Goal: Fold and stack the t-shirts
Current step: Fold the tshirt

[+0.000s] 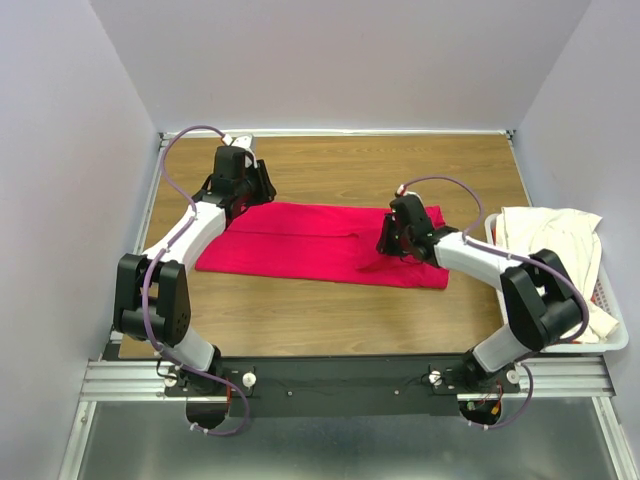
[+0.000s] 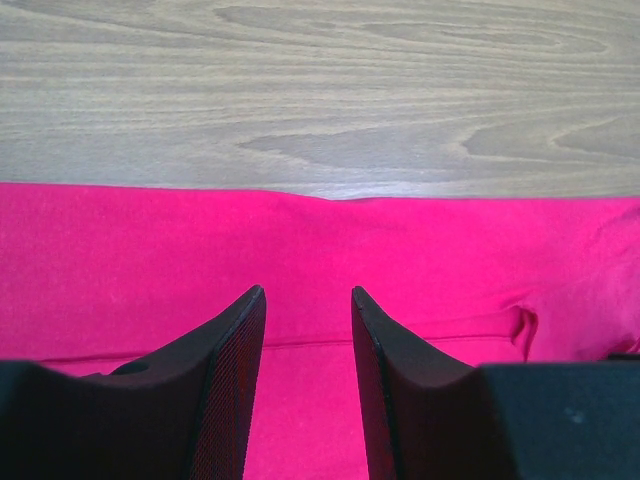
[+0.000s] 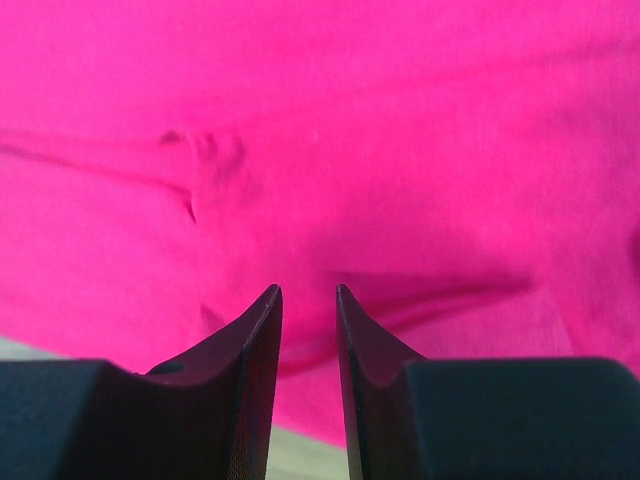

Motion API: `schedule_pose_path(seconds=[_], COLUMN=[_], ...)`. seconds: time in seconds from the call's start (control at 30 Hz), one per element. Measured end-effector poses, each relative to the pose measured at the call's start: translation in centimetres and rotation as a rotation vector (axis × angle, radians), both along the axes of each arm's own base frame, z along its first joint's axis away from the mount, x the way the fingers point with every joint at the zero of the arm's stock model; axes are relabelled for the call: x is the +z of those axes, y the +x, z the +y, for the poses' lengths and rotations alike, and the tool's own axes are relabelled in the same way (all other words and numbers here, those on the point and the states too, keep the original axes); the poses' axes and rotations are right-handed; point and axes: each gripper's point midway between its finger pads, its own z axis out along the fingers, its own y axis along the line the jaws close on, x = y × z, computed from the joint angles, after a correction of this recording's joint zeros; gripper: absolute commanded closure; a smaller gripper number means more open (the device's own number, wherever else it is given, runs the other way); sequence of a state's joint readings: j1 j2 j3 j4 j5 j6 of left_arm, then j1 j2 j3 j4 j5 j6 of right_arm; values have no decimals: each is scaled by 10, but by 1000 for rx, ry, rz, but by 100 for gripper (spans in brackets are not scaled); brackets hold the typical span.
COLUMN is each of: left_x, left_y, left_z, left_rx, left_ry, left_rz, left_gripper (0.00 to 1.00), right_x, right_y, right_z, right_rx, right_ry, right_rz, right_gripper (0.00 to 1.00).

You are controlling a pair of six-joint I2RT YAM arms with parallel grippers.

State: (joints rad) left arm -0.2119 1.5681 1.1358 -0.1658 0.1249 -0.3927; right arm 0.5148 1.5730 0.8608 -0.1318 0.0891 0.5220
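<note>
Red shirt (image 1: 310, 245) lies spread under my left gripper (image 2: 308, 292), whose jaws stand parted, the cloth's edge and bare table (image 2: 320, 90) just ahead. My right gripper (image 3: 308, 290) hangs narrowly parted above the same shirt.

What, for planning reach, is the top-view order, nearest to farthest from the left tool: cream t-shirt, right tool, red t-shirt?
1. red t-shirt, directly beneath left tool
2. right tool, at shirt's right end
3. cream t-shirt, far right, in basket

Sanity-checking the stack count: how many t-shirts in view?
2. The red t-shirt lies spread on the table, centre; the cream t-shirt is draped over the laundry basket at the right edge. More may be hidden in the basket beneath it.
</note>
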Motion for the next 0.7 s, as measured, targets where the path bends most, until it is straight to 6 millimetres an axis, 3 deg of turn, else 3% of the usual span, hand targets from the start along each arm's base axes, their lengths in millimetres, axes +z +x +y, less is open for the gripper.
schedule_pose_path(seconds=[0.27, 0.43, 0.7], left_x=[0, 0, 0], left_y=[-1, -1, -1], left_z=[-3, -4, -4], left_rx=[-7, -9, -10], left_ry=[0, 0, -1], left_rz=[0, 0, 1], left_gripper=[53, 53, 53], right_x=[-7, 3, 33], right_y=[-46, -68, -72], right_z=[-14, -20, -25], right_rx=[28, 24, -23], right_ry=[-15, 9, 52], right_rz=[56, 60, -2], right_gripper=[66, 66, 64])
